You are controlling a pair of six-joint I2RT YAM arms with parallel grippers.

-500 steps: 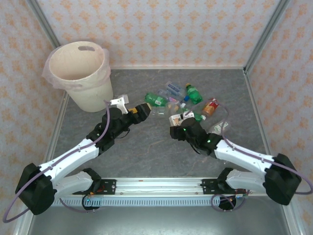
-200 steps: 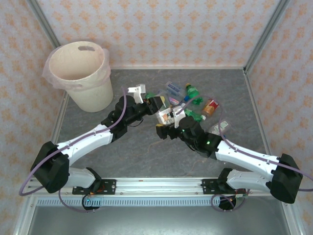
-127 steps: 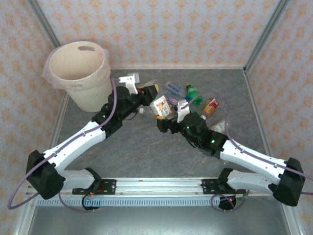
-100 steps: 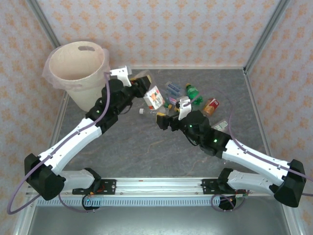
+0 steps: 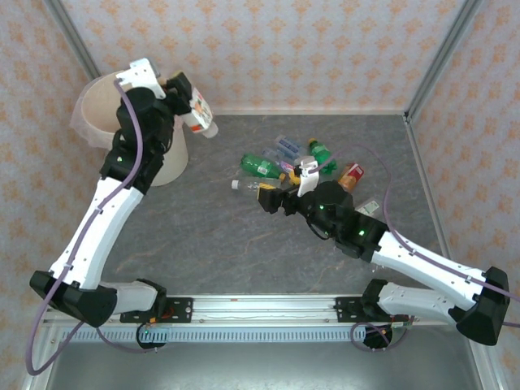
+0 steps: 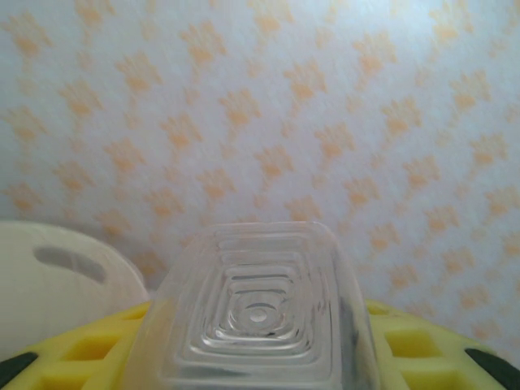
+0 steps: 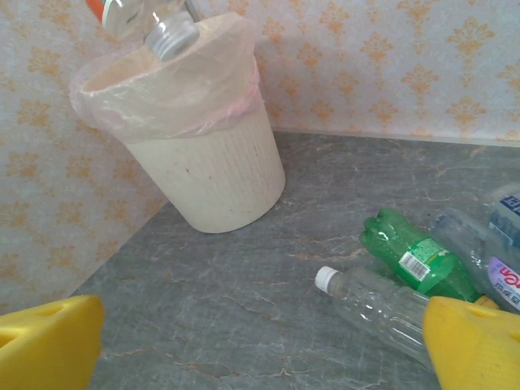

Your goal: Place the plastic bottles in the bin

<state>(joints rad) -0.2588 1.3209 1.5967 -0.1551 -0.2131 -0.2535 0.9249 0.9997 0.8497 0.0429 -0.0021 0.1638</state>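
L end effector clamped on a clear bottle, cap down, lifted up by the bin rim, prob to clear it for the drop. R end effector gapes wide, well above the tabletop near the remaining bottles, ready for the next pick.

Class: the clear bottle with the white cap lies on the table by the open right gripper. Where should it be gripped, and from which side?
Probably the clear bottle at mid-body, from above, jaws set across its width: it lies flat on its side, the cap end is narrow, and the green bottle lies close behind it.
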